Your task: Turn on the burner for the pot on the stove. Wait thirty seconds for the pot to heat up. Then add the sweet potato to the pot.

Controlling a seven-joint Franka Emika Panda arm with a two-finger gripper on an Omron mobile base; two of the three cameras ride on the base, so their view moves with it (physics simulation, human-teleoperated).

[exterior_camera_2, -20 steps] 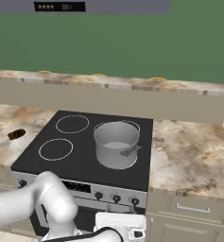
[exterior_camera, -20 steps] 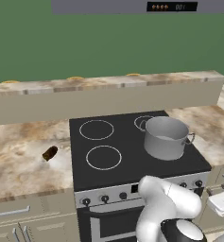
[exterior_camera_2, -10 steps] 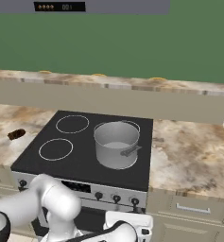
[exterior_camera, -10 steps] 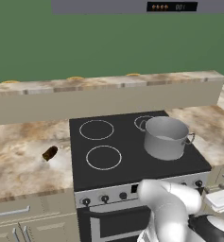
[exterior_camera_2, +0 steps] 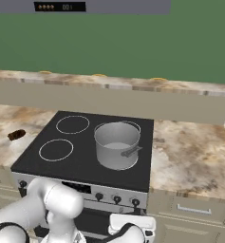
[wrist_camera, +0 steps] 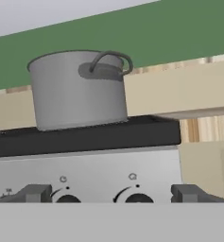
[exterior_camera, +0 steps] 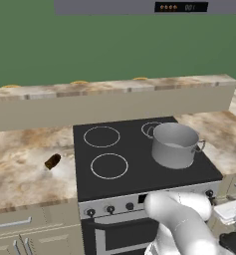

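Standing on the stove at its front right ring, the pot is empty. The sweet potato lies on the counter left of the stove. Before the stove's knobs, the gripper gapes wide.

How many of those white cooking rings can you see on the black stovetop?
3 clear: back left, front left, and one partly behind the pot at back right. Another may be hidden under the pot.

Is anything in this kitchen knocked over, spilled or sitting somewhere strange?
Nothing is spilled or tipped. The pot stands upright on the stove. The only oddity is the sweet potato, lying bare on the counter left of the stove.
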